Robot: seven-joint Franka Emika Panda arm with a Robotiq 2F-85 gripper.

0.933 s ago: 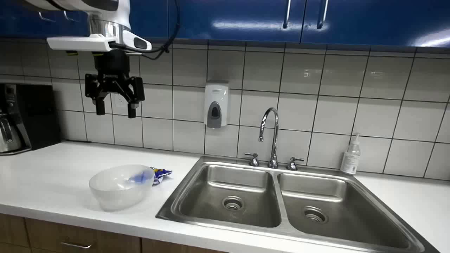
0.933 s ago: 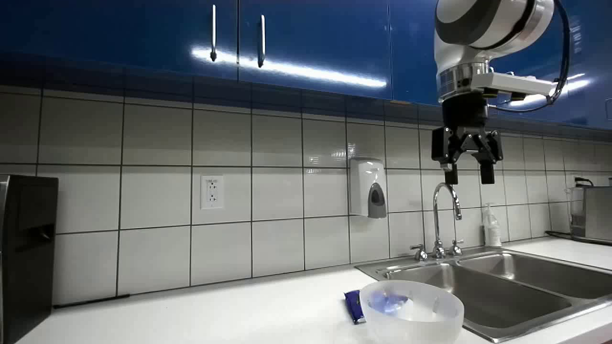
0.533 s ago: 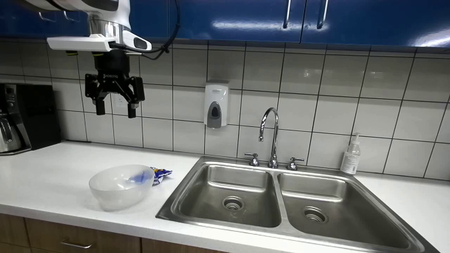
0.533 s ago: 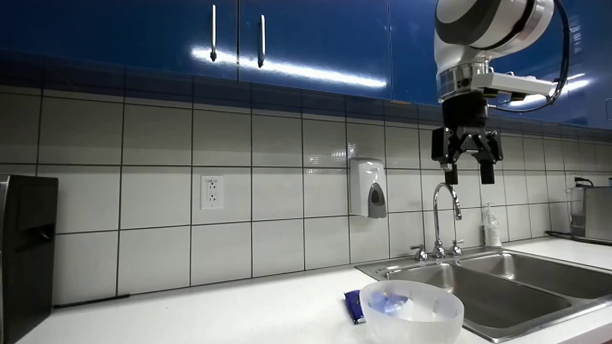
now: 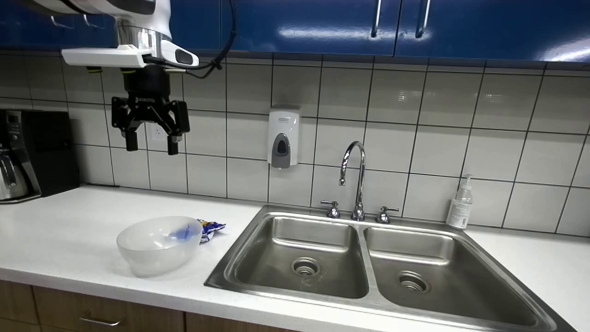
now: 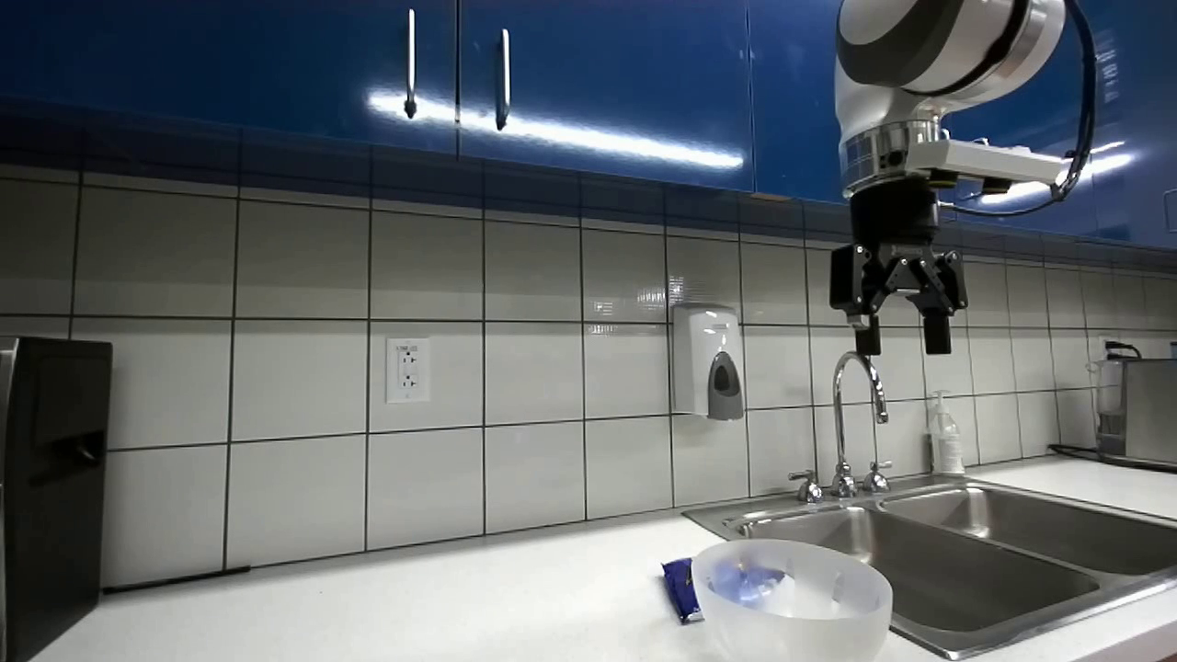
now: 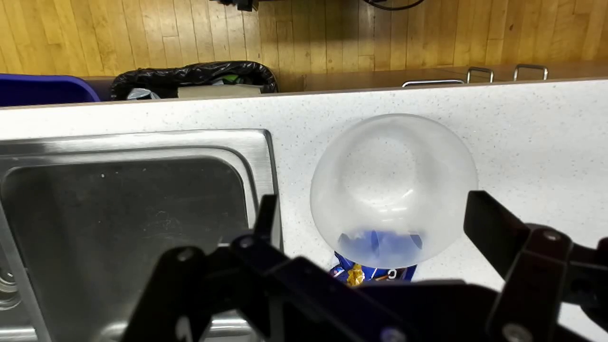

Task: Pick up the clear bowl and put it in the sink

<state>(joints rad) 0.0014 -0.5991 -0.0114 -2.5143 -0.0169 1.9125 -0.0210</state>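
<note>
The clear bowl (image 5: pixel 154 251) is wide, round and frosted. It stands on the white counter just left of the stainless double-basin sink (image 5: pixel 371 276), and also shows in an exterior view (image 6: pixel 795 611) and in the wrist view (image 7: pixel 394 185). My gripper (image 5: pixel 152 147) is open and empty, well above the counter and the bowl; it also shows in an exterior view (image 6: pixel 903 340). In the wrist view the fingertips (image 7: pixel 372 204) stand far apart on either side of the bowl's image, apart from it. The left basin (image 7: pixel 128 204) shows nothing in it.
A blue packet (image 5: pixel 211 229) lies against the bowl's back side, partly behind its wall. A chrome faucet (image 5: pixel 359 184) rises behind the sink. A soap dispenser (image 5: pixel 283 138) hangs on the tiles, and a pump bottle (image 5: pixel 460 207) stands behind the sink. A coffee maker (image 5: pixel 44 152) is at far left.
</note>
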